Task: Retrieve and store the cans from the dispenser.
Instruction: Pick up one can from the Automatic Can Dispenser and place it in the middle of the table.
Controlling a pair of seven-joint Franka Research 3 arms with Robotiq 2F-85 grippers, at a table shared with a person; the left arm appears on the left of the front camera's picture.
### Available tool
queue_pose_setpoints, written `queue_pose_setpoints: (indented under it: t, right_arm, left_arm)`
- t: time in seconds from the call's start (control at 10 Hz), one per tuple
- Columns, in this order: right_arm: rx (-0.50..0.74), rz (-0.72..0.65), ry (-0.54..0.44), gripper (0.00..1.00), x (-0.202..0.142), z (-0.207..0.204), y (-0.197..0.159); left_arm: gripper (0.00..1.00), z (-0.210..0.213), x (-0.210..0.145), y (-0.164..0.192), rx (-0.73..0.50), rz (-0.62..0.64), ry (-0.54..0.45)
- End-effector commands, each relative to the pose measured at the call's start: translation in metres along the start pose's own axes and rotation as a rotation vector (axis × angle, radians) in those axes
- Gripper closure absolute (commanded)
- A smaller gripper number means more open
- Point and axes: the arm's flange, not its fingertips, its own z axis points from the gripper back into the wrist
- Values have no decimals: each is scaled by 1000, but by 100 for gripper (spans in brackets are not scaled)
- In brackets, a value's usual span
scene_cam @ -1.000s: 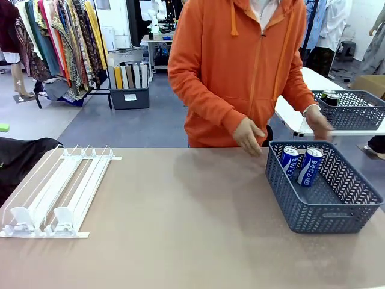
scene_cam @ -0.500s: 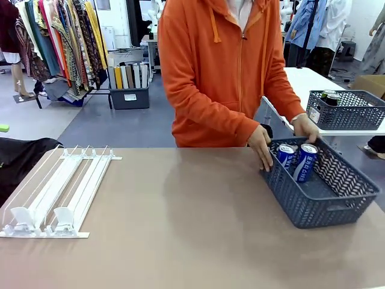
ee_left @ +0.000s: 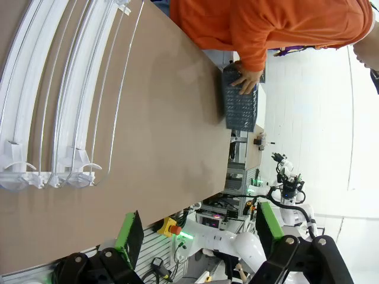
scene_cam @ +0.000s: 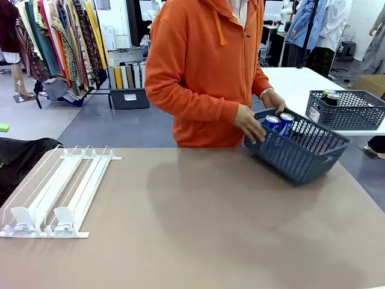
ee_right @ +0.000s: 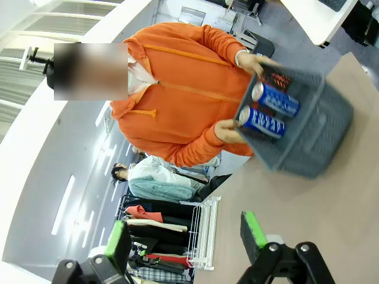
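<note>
The dispenser lies flat at the table's left, its white rails bare, with two pusher blocks at its near end. A person in an orange hoodie holds a dark blue-grey mesh basket tilted above the table's far right edge, both hands on it. Two blue cans stand inside it. In the left wrist view my left gripper is open above the table, the dispenser and the basket ahead of it. My right gripper is open too, facing the held basket and its blue cans.
A second mesh basket with dark cans sits on a white table at the far right. A black cloth lies off the table's left edge. Clothes racks stand behind the person.
The person gripped the basket with both hands, lifted it off the table's right side and swung it up toward the far edge, tilted, with the two blue cans inside.
</note>
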Motion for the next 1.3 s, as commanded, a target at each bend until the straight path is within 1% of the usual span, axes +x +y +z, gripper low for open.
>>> queue_pose_setpoints:
  t: [0.0,1.2]
  right_arm:
    - [29,13,-20,0,2,-3,2]
    - [29,13,-20,0,2,-3,2]
  left_arm:
    - [0,-1,-1,-1,-23,1,-7]
    - [0,-1,-1,-1,-23,1,-7]
